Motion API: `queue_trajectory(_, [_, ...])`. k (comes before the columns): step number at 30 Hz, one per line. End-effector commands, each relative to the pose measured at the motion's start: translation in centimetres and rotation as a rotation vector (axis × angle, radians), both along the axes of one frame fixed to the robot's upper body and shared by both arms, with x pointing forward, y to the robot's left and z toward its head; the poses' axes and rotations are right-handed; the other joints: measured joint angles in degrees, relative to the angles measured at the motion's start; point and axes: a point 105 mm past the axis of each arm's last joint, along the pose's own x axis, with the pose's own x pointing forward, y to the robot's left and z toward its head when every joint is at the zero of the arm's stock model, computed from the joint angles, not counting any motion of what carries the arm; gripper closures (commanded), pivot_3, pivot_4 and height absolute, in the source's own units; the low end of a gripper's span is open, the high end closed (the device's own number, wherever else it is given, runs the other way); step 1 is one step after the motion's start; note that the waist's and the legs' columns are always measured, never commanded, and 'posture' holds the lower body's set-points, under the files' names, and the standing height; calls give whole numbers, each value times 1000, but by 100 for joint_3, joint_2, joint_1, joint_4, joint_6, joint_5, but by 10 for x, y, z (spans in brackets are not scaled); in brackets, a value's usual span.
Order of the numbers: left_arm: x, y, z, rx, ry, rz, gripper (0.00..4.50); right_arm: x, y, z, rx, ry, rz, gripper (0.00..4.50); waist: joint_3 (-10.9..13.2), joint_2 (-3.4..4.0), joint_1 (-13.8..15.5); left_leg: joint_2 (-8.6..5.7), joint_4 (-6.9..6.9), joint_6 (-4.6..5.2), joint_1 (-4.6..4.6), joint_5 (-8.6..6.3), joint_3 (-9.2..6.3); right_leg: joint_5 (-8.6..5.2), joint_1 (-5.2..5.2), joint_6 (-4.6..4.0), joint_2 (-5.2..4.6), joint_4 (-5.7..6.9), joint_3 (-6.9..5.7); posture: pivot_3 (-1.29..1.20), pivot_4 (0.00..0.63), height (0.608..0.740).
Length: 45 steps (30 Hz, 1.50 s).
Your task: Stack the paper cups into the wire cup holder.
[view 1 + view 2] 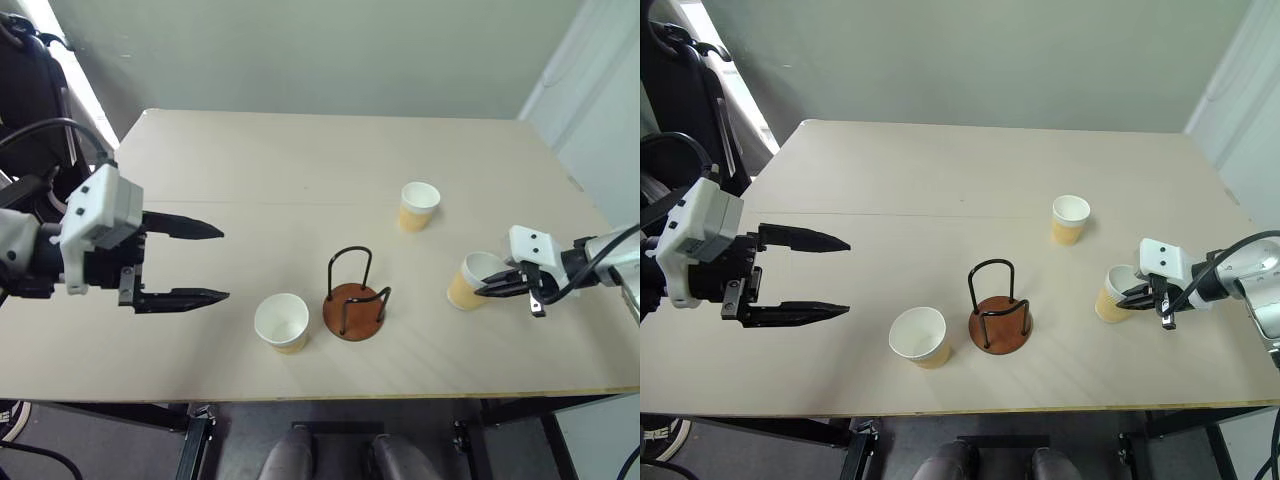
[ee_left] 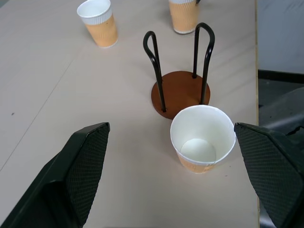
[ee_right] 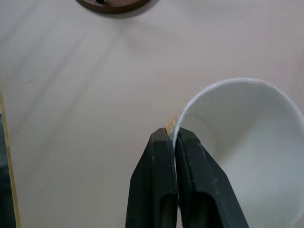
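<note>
Three paper cups stand on the table. One cup (image 1: 283,322) is near the front, just left of the wire cup holder (image 1: 355,298), which has a round brown base and black wire loops and holds nothing. A second cup (image 1: 418,206) stands farther back to the right. The third cup (image 1: 472,281) is at the right, and my right gripper (image 1: 493,288) is shut on its rim, one finger inside and one outside, as the right wrist view shows (image 3: 176,137). My left gripper (image 1: 215,262) hovers open at the left, well apart from the front cup (image 2: 202,137).
The tan table (image 1: 300,170) has a front edge close to the holder and a right edge just beyond my right arm. A dark chair (image 1: 680,90) stands off the far left corner.
</note>
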Motion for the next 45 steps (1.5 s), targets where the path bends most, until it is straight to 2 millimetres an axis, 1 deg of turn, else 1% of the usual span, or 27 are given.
queue_trajectory(1, [-2, 2, 12, 18, -65, 9, 0, -4, 19, 64, 105, -157, 111, 4461, 2, 4, -13, 0, -5, -5, -1, 3, 1, 2, -5, -3, 0, 0, 0, 0, 150, 740])
queue_trajectory(2, [-2, 3, 12, 20, -66, 13, 0, -5, 31, 85, 157, -204, 161, 4461, 2, 4, -18, 0, -13, -9, 1, 7, 1, 3, -6, -5, 0, 0, 0, 0, 150, 740])
queue_trajectory(4, [-2, 3, 13, 21, -68, 16, 0, -12, 55, 116, 240, -279, 271, 4461, 2, 5, -36, 1, -22, -13, 4, 10, 2, 0, -10, -12, 0, 0, 1, 0, 150, 740])
queue_trajectory(5, [-2, 3, 13, 20, -68, 17, 0, -15, 63, 124, 261, -297, 307, 4461, 1, 3, -43, 2, -35, -14, 5, 16, 2, 0, -15, -17, 1, 0, 1, 0, 150, 740])
queue_trajectory(7, [-1, 2, 11, 19, -66, 14, 0, -25, 88, 132, 317, -289, 421, 4461, -8, -11, -55, 9, -53, -19, 11, 20, 2, -7, -17, -31, 3, -1, -2, 0, 150, 740])
queue_trajectory(9, [-1, 1, 8, 20, -63, 12, 0, -32, 108, 126, 319, -268, 508, 4461, -12, -18, -64, 20, -65, -25, 15, 23, 2, -14, -16, -43, 9, -2, -11, 0, 150, 740])
queue_trajectory(12, [0, 0, 6, 20, -61, 11, 0, -34, 118, 115, 299, -246, 546, 4461, -8, -12, -36, 26, -70, -30, 9, 26, 1, -17, -24, -49, 13, -2, -15, 0, 150, 740])
queue_trajectory(16, [-3, -1, 3, 19, -57, 10, 0, -34, 125, 100, 270, -216, 572, 4461, -8, -13, -36, 26, -68, -32, -3, 27, 2, -17, -33, -48, 13, -4, -15, 0, 150, 740])
queue_trajectory(19, [-5, -1, 2, 19, -55, 11, 0, -35, 128, 93, 271, -193, 582, 4461, -8, -13, -39, 27, -68, -37, -2, 30, 2, -17, -33, -49, 13, -2, -15, 0, 150, 740])
queue_trajectory(23, [-8, 0, 2, 23, -54, 20, 0, -39, 132, 78, 253, -143, 616, 4461, -8, -13, -45, 30, -69, -41, 1, 32, 2, -14, -32, -53, 14, 2, -16, 0, 150, 740])
queue_trajectory(27, [-10, 0, 3, 26, -55, 24, 0, -37, 137, 75, 258, -140, 617, 4461, -8, -13, -48, 30, -68, -44, 5, 35, 2, -12, -32, -57, 15, 7, -15, 0, 150, 740])
queue_trajectory(33, [-10, -1, 2, 30, -53, 25, 0, -26, 145, 69, 244, -139, 578, 4461, -8, -13, -50, 31, -68, -47, 10, 39, 2, -8, -32, -62, 15, 12, -16, 0, 150, 740])
queue_trajectory(36, [-11, -2, 2, 33, -52, 18, 0, -23, 146, 68, 237, -139, 567, 3906, -8, -14, -49, 31, -68, -47, 9, 39, 1, -8, -32, -63, 15, 11, -18, 0, 150, 740])
queue_trajectory(41, [-13, -4, 0, 65, -29, -14, 0, -21, 145, 70, 234, -145, 553, 2225, -8, -14, -49, 31, -69, -47, 8, 38, 2, -8, -33, -64, 15, 10, -18, 0, 150, 740])
queue_trajectory(45, [-12, -8, -5, 111, 10, -67, 0, -17, 141, 78, 247, -167, 521, 806, -8, -14, -47, 31, -70, -48, 8, 39, 2, -7, -33, -66, 15, 12, -18, 0, 150, 740])
